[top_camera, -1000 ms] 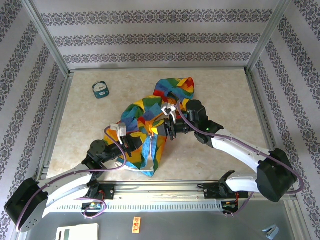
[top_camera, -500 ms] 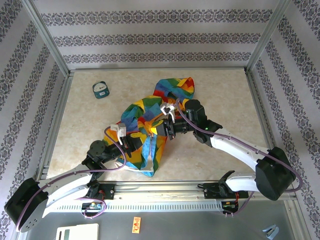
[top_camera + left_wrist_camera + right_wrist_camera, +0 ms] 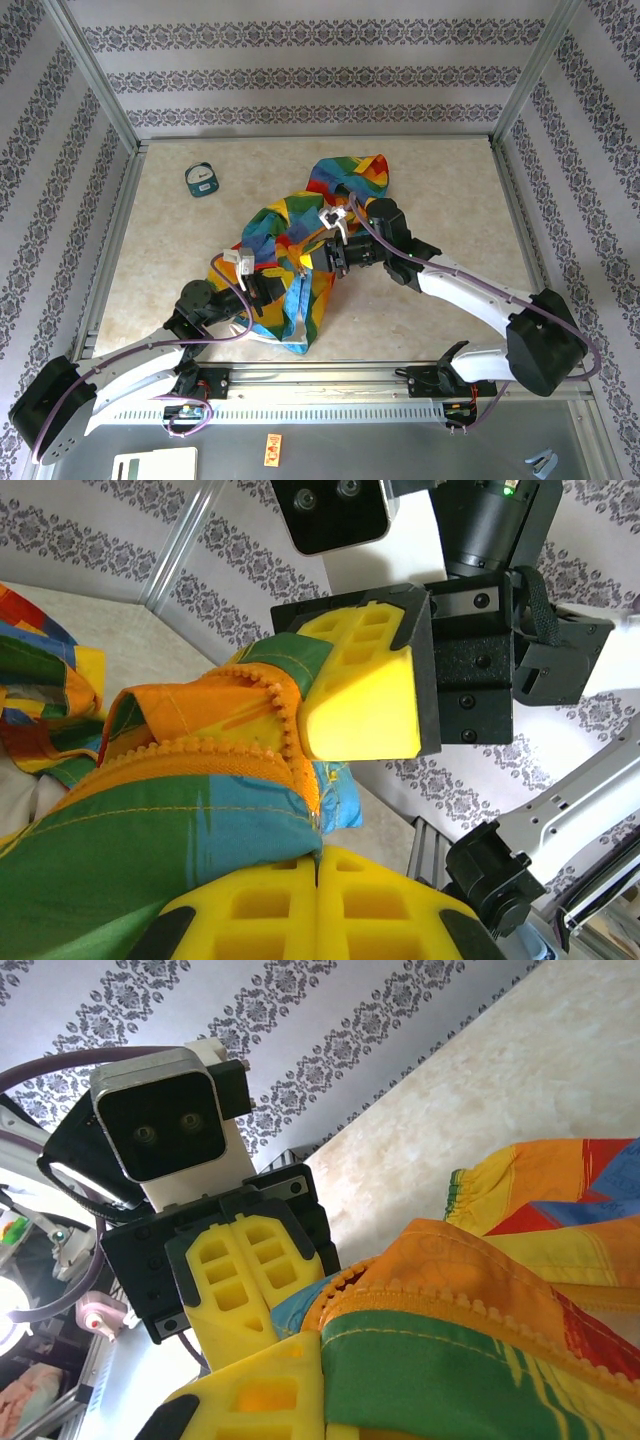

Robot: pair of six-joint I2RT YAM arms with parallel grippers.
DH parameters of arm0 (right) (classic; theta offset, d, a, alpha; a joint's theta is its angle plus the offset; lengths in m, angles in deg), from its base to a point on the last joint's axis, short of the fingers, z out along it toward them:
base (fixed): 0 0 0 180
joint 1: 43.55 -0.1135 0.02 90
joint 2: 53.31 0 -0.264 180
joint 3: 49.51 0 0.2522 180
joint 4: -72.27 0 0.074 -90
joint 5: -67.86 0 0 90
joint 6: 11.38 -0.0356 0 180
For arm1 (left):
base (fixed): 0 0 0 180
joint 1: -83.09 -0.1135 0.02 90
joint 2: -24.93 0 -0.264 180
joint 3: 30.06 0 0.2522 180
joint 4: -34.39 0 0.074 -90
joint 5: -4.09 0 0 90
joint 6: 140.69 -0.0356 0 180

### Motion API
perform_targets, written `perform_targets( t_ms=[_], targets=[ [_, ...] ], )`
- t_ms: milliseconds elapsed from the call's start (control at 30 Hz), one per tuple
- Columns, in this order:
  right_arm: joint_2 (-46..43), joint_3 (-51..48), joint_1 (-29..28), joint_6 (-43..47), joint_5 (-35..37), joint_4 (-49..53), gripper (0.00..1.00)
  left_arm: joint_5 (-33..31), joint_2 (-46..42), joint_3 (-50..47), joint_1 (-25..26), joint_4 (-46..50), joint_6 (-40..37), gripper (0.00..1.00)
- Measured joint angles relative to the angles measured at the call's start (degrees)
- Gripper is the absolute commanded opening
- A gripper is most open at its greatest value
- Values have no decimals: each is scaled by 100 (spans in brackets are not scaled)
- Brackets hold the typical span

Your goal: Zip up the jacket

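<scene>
Rainbow patchwork cloth, soft and crumpled, makes up the small jacket [image 3: 290,225], which lies mid-table on the beige stone-patterned tabletop [image 3: 440,180]. The left gripper [image 3: 318,865], its ribbed yellow fingers pressed together, pinches the fabric below the toothed orange zipper edge [image 3: 200,748]. The right gripper [image 3: 326,258] is clamped on that edge just beside it.

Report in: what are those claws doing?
Left claw shut on jacket, at zipper edge. Right claw shut on it too. Teal gadget far off, no obstacle.
</scene>
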Motion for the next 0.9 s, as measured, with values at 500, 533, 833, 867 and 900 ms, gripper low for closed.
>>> perform_targets(
  t_ms=[500,533,833,867,900],
  targets=[
    [221,46,2,-151,114,192,0,267,-2,59,-26,745,-212,0],
    [229,46,2,-160,114,201,0,275,-2,68,-26,796,-229,0],
    [254,46,2,-170,177,210,0,299,0,109,-26,1095,-348,0],
    [256,46,2,-170,177,210,0,299,0,109,-26,1113,-352,0],
    [260,46,2,-170,177,210,0,299,0,111,-26,1132,-352,0]
  ],
)
